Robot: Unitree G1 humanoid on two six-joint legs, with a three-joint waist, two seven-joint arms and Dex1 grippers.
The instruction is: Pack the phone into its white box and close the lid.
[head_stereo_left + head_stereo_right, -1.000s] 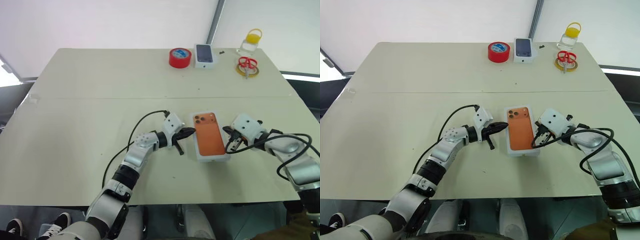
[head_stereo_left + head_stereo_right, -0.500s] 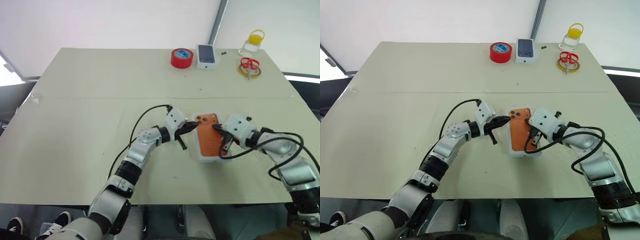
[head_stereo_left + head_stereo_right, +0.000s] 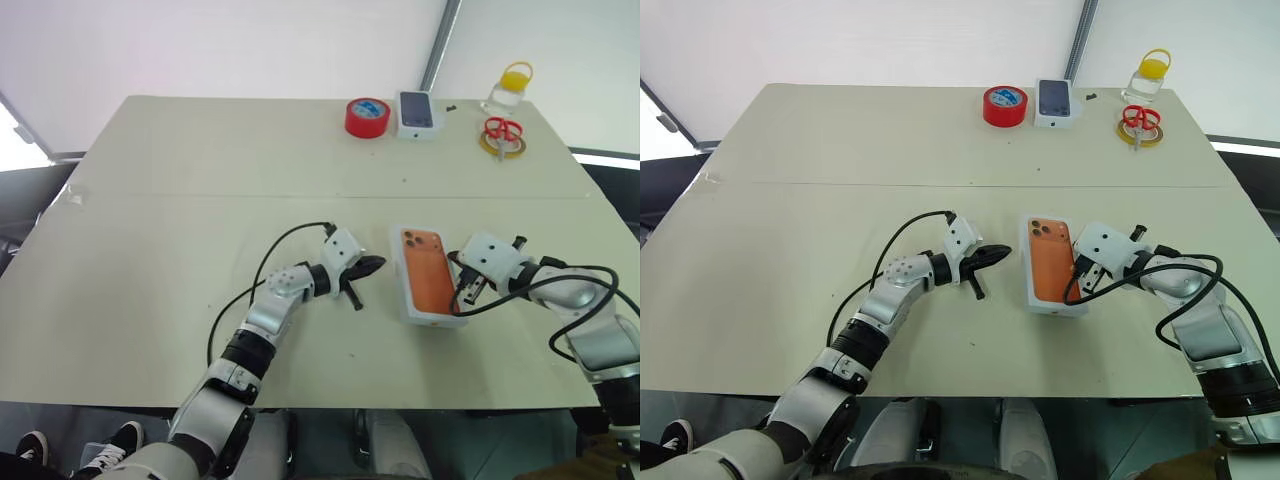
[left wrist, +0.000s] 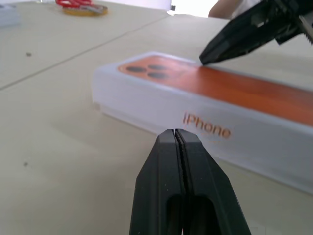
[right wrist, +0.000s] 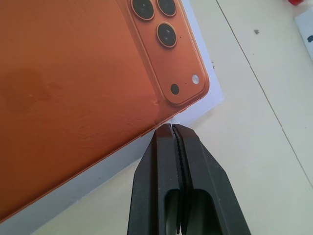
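Orange fills the top face of the white box (image 3: 430, 288), a picture of a phone's back with three dark lenses and a small flash clustered in the corner farthest from the robot. The box is shut, so the lid (image 4: 205, 115) sits over it; its white side wall carries orange lettering that reads "iPhone". A thin white border frames the orange face. The box lies flat on the pale worktop (image 3: 180, 230), a little right of centre and in the near half, long side running away from the robot with a slight tilt.

The right claw (image 3: 461, 287) is closed on nothing, its two black fingers pressed together, and its tip is at the box's right long edge, at or just above the rim; actual contact cannot be told. The left claw (image 3: 374, 264) is also closed and empty, pointing level toward the box's left wall from just beside it, apart from it.

Well apart, along the far edge of the worktop, stand a red tape roll (image 3: 367, 116), a small white box with a dark phone picture (image 3: 417, 112), red-handled scissors (image 3: 498, 130) lying on a yellow ring, and a clear bottle with a yellow cap (image 3: 507, 86).
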